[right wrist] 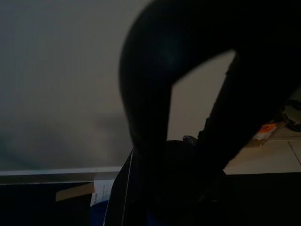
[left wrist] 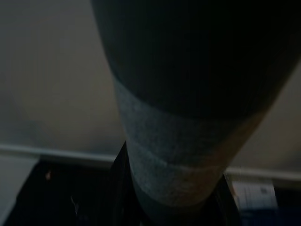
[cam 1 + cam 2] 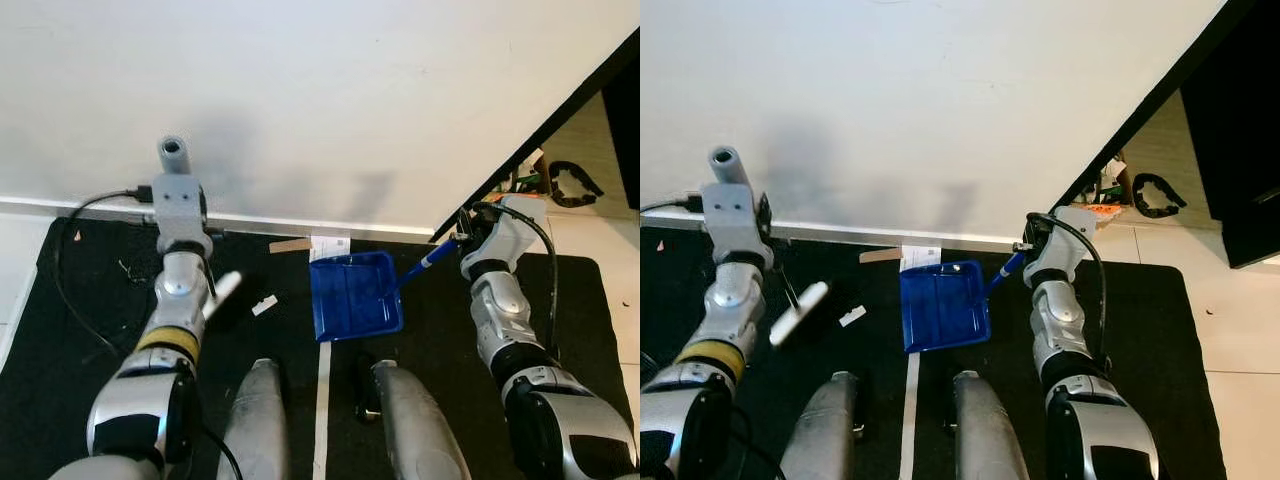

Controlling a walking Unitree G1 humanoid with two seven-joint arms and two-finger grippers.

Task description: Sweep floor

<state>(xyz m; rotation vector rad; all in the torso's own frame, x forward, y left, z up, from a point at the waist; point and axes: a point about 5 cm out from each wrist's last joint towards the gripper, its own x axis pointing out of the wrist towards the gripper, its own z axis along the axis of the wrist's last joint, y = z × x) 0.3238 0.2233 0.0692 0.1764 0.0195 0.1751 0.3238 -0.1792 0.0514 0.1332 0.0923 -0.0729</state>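
We find the dustpan (image 3: 355, 297) on the mat (image 3: 90, 330) between our arms, paper scraps (image 3: 265, 305) to its left, the wall (image 3: 320, 100) behind.

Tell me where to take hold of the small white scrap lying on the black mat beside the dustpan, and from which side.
Pinch the white scrap across its narrow width, coming straight down from above. It lies flat on the black mat, so no side offers an edge. The blue dustpan sits to its right, so I'd approach from the left, though that gripper seems occupied with a handle.
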